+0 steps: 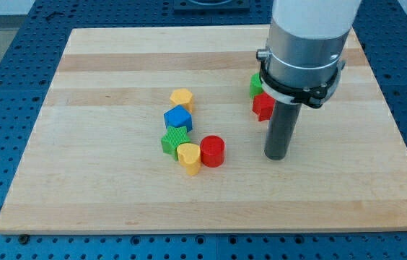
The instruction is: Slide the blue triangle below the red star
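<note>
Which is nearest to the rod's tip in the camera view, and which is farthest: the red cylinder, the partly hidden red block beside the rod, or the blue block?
From my tip:
1. Red block, partly hidden, just up and to the view's left.
2. Red cylinder, farther to the view's left.
3. Blue block, farthest, in the cluster at the view's left.

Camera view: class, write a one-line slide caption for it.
My tip rests on the wooden board just below the red block, right of a five-block cluster.
</note>
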Robot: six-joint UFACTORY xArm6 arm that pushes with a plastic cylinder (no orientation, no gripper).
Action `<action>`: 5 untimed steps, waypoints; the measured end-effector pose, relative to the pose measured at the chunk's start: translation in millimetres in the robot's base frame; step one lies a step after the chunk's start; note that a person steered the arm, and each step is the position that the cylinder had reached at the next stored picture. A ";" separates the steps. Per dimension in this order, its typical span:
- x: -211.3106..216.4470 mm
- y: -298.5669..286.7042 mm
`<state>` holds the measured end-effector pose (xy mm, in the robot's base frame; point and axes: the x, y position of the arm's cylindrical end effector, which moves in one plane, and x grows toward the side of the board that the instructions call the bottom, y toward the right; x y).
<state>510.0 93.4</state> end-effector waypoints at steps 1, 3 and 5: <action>-3.8 0.0; -8.4 0.0; -14.2 0.2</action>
